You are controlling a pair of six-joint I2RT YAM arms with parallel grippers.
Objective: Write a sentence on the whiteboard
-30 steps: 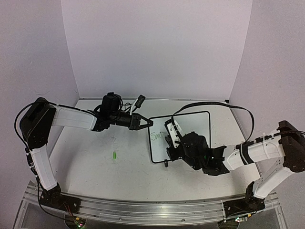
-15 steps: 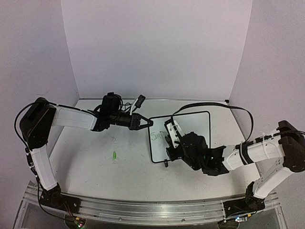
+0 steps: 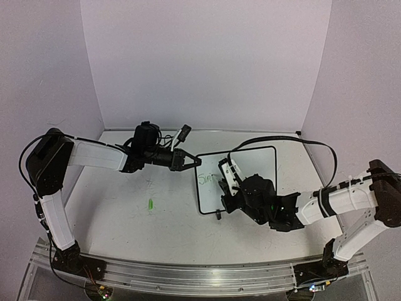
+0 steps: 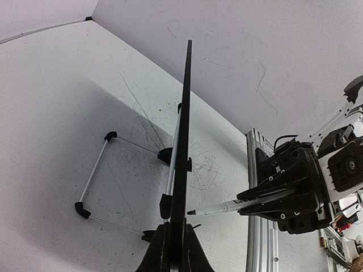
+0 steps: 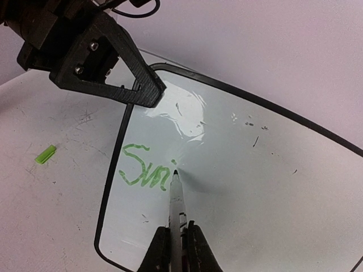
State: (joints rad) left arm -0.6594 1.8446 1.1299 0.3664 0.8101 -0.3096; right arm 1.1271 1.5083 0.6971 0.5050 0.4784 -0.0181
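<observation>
The whiteboard (image 3: 254, 164) stands tilted right of the table's middle, and the left wrist view shows it edge-on (image 4: 185, 113). My left gripper (image 3: 197, 162) is shut on its upper left edge; its fingers (image 4: 156, 255) pinch the black frame. My right gripper (image 3: 229, 183) is shut on a marker (image 5: 176, 198), whose tip is at the board face (image 5: 261, 187) just right of the writing. The sentence (image 5: 143, 171) reads "Smi" in green at the board's left side, and shows small in the top view (image 3: 205, 179). The marker also shows in the left wrist view (image 4: 227, 207).
A small green marker cap (image 3: 151, 204) lies on the table left of the board, also seen in the right wrist view (image 5: 45, 154). The board's wire stand (image 4: 93, 170) rests behind it. Faint grey scribbles mark the tabletop. Walls enclose the back and both sides.
The right gripper and marker have shifted slightly right along the board. The green writing looks much the same. The left arm has not moved.
</observation>
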